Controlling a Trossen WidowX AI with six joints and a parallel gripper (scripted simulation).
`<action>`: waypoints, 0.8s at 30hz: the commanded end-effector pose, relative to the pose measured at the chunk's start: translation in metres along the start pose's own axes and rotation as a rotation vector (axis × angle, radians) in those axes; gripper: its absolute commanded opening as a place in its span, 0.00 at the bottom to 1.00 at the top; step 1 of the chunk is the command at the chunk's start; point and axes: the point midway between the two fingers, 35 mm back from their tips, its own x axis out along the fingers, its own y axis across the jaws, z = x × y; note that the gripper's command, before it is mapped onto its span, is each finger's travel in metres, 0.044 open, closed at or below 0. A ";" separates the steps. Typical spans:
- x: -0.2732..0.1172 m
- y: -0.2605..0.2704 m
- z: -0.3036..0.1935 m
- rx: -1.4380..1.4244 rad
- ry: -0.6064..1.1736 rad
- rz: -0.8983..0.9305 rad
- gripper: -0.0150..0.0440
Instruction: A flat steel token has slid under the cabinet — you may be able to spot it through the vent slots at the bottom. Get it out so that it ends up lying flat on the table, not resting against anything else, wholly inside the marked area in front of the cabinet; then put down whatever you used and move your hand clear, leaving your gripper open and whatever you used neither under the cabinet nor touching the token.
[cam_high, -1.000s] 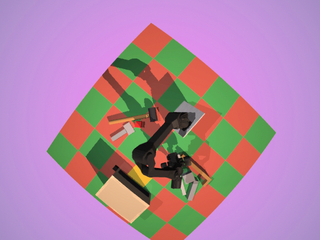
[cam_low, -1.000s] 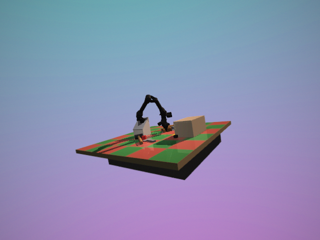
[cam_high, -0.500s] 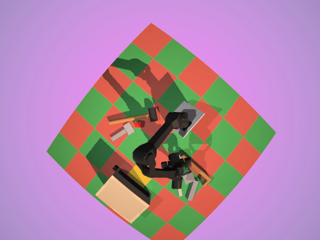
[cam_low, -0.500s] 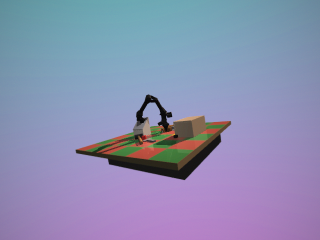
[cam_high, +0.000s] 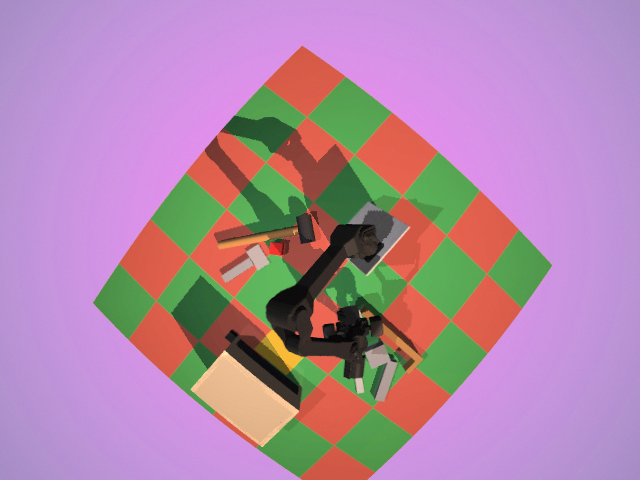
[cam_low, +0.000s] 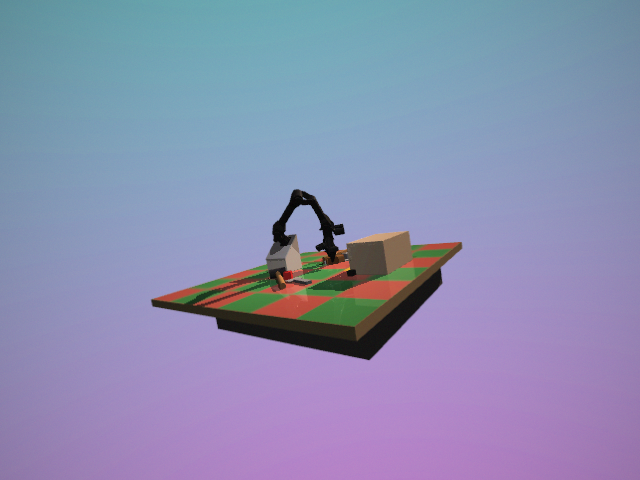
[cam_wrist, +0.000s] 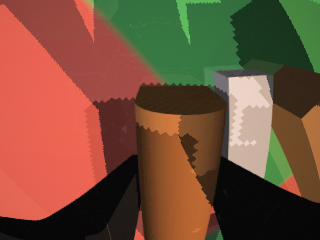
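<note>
My gripper (cam_high: 353, 324) (cam_low: 332, 258) (cam_wrist: 174, 163) is shut on a brown wooden handle (cam_wrist: 175, 135), whose flat end face is toward the top of the wrist view. It is low over the table, to the right of the marked area; the handle's far end is hidden. The tan cabinet (cam_high: 245, 400) (cam_low: 366, 258) stands at the lower left in the top view, with a dark strip (cam_high: 268, 365) along its front. The yellow marked area (cam_high: 283, 353) lies before it, partly covered by the arm. The steel token cannot be made out in any view.
Grey pieces (cam_high: 384, 381) and a wooden angled stick (cam_high: 395, 338) (cam_wrist: 295, 90) lie close by on the right. A pale bar (cam_wrist: 250, 120) is beside the handle. A mallet (cam_high: 306, 228), a grey T-shaped piece (cam_high: 257, 257) and a red block (cam_high: 277, 248) lie farther off.
</note>
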 end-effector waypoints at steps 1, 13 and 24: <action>-0.001 0.001 -0.003 -0.038 0.007 0.003 0.25; -0.001 0.001 -0.003 -0.134 0.007 0.003 0.25; -0.001 0.000 -0.004 -0.223 0.007 0.003 0.25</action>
